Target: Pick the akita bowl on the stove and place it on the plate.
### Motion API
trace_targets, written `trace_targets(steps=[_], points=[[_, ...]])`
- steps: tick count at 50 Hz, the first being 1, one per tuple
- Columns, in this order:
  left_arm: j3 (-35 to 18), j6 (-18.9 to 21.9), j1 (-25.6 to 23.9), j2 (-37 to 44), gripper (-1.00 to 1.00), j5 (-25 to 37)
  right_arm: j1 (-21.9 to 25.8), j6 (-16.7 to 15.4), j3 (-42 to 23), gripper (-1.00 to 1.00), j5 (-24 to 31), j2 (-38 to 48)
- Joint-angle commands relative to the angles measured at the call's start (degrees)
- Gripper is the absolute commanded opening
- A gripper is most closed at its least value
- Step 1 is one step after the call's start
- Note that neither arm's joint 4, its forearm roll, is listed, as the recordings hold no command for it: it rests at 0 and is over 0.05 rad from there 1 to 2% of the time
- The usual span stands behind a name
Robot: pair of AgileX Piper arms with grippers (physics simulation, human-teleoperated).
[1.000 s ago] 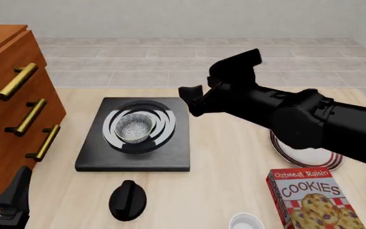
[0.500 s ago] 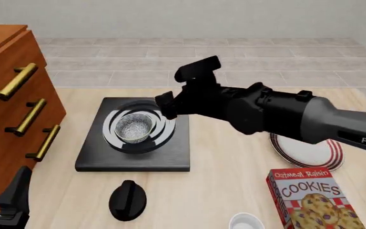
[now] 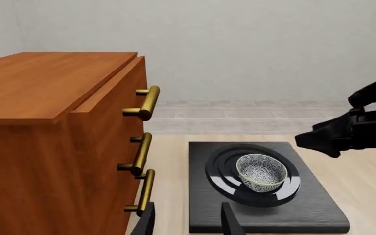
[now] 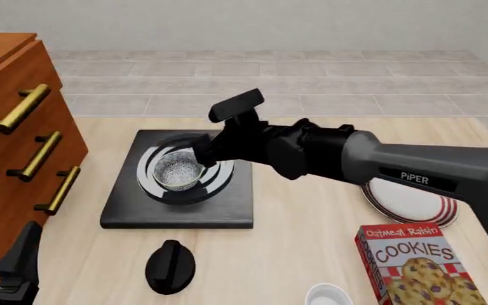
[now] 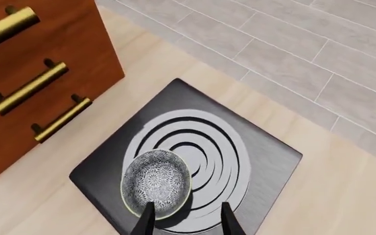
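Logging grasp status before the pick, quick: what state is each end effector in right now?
Left end effector: open, holding nothing.
Right end effector: open, above the akita bowl on the stove, not gripping it.

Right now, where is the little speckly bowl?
In the front view the akita bowl sits on the stove, left of centre, between the wooden drawers and the right pincer.

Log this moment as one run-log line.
phase: approach | right gripper: open, above akita bowl rim | bowl: on stove | plate: no bowl yet | left gripper: open, idle by drawers
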State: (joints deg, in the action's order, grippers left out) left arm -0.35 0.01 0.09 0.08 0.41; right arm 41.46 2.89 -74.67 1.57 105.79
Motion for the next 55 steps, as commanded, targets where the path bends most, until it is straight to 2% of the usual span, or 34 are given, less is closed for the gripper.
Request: trace_targets(steps=[1,3,10,14,15,17,19,20,27,45,55], points=[[-0.01,-0.01,0.01,-0.03,1.0,0.04,-1.69,-0.5,-2.71,1.0,-1.67,4.25],[-0.01,-0.01,0.01,-0.03,1.0,0.05,-1.73,0.56,-3.04,1.0,-1.88,5.11],[0.02,0.0,0.02,-0.03,1.0,0.01,-1.22,-0.09,-3.23,1.0,-3.17,6.49],[-0.03,0.0,0.02,-0.04,1.0,0.06,-0.87,1.81,-3.57,1.0,-3.51,7.55],[-0.02,0.0,0.02,-0.04,1.0,0.05,-0.48,3.29,-3.58,1.0,-3.57,7.78],[0.04,0.0,0.01,-0.02,1.0,-0.02,-0.03,3.74,-3.65,1.0,-3.59,7.96],[-0.07,-0.01,0.02,-0.04,1.0,0.11,0.95,5.74,-3.46,1.0,-3.68,8.0],[-0.09,-0.01,0.02,-0.05,1.0,0.14,0.78,5.17,-3.44,1.0,-3.69,7.87],[-0.04,0.0,0.01,-0.04,1.0,0.07,0.68,6.82,-3.35,1.0,-4.22,8.47],[-0.05,0.03,0.01,-0.05,1.0,0.07,1.1,8.45,-4.29,1.0,-5.07,12.18],[-0.04,-0.04,0.01,-0.05,1.0,0.1,1.09,8.2,-4.94,1.0,-5.3,14.28]])
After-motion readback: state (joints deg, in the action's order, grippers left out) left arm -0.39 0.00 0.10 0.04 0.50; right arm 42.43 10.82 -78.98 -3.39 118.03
